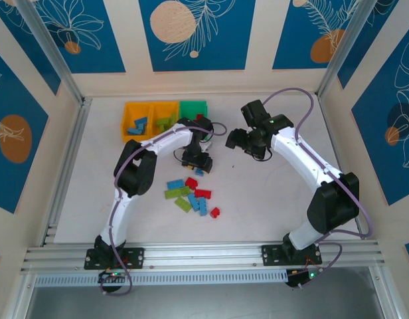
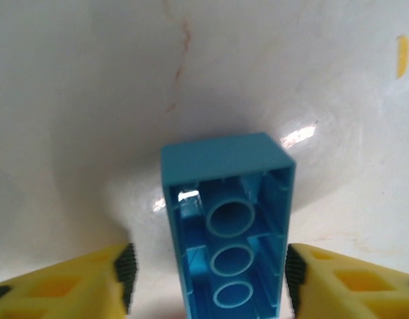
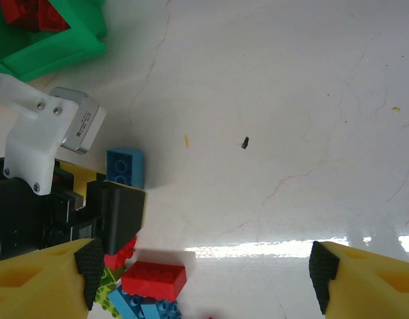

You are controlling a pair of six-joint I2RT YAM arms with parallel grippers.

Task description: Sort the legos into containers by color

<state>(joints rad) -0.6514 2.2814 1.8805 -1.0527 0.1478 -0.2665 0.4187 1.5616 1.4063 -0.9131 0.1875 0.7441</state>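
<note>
Orange-yellow at the far left of the table, the first bin (image 1: 129,114) already holds a few blue bricks (image 1: 139,124). Its orange-yellow neighbour (image 1: 166,105) holds light green ones (image 1: 166,122). The bright green bin (image 3: 52,53) at the right end of the row carries red bricks (image 3: 25,10). By the look of it, each colour has its home and the sorting is well under way.

Just near of the green bin, the left gripper (image 2: 208,269) reaches down over a lone blue brick (image 2: 224,219) that lies on the white table (image 1: 271,199) with its hollow underside to the wrist camera. The jaws stand spread to either side of the brick, with a gap showing on one side. They have no grip on it. It looks like the next piece bound for the far-left bin.

Nearer the arm bases, a loose scatter of red, blue and light green bricks (image 1: 191,195) waits unsorted. That is roughly eight pieces, and they appear to be the bulk of what is left.

Over bare table to the right, the right gripper (image 3: 204,266) hangs with its jaws wide apart and nothing between them.
</note>
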